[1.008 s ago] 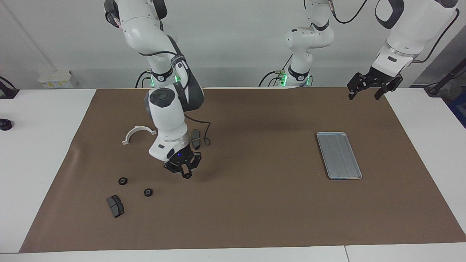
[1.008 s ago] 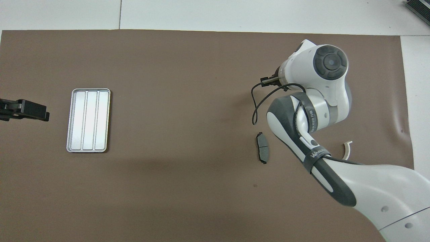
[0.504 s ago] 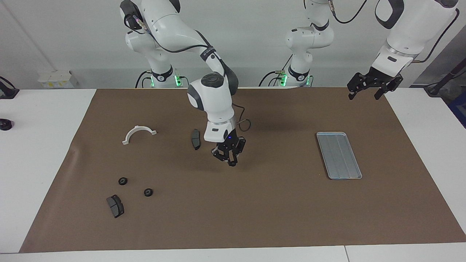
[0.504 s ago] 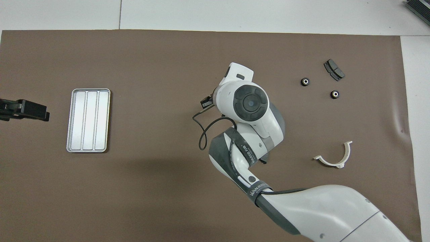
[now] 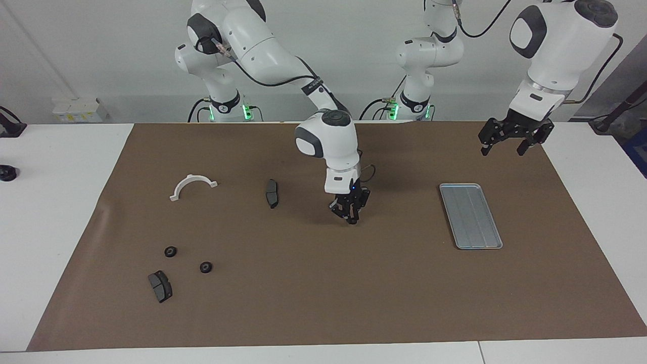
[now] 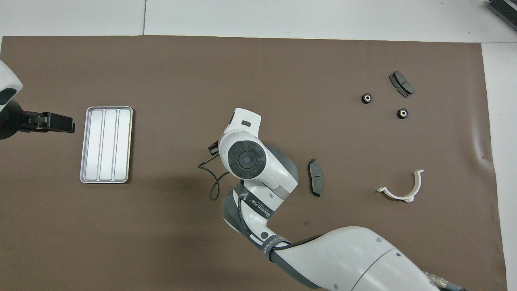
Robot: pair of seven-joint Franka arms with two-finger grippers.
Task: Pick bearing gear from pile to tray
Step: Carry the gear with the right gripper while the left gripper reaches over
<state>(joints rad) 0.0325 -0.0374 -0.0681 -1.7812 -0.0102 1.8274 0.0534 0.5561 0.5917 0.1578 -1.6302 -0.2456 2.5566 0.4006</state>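
Note:
My right gripper [image 5: 352,217] hangs low over the middle of the brown mat, shut on a small black bearing gear [image 5: 353,221]. In the overhead view its own wrist hides both. Two more bearing gears [image 5: 171,251] [image 5: 205,267] lie on the mat toward the right arm's end, also seen from overhead [image 6: 366,98] [image 6: 402,113]. The silver ridged tray [image 5: 470,216] [image 6: 106,144] sits toward the left arm's end with nothing in it. My left gripper [image 5: 509,144] [image 6: 60,123] is open in the air over the mat beside the tray.
One dark brake pad [image 5: 160,286] [image 6: 401,83] lies by the loose gears, and another [image 5: 272,193] [image 6: 316,182] lies near the right arm's wrist. A white half-ring [image 5: 192,186] [image 6: 402,190] rests toward the right arm's end.
The right arm has carried the bearing gear from beside the loose parts to the middle of the mat, toward the tray. The left arm has barely moved and is still over the mat beside the tray.

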